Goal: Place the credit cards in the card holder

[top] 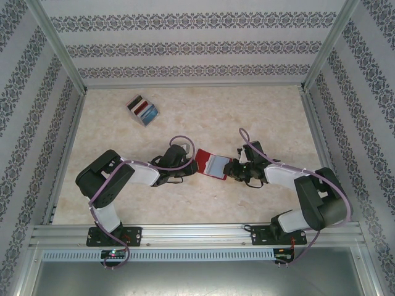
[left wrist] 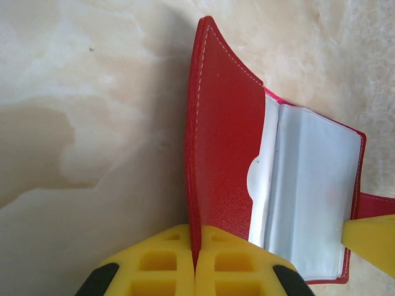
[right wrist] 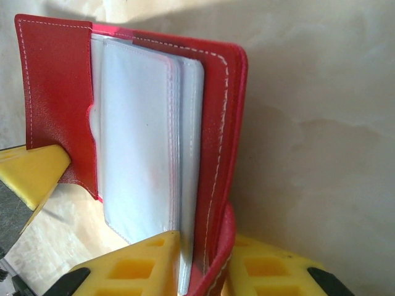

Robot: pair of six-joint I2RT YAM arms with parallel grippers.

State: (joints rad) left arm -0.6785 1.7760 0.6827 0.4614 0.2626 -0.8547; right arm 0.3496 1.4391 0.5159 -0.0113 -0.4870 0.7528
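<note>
One stitched red card holder [top: 212,164], clamped: left pincer [left wrist: 196,262], right pincer [right wrist: 207,262].

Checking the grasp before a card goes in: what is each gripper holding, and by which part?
Both hold the open card holder: the left gripper pinches one red cover's edge, the right gripper the opposite cover's edge.

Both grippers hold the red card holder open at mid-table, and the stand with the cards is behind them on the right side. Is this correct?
No. The top external view shows the stand with the cards behind them on the left side. The rest holds: left gripper and right gripper hold the red card holder open.
</note>
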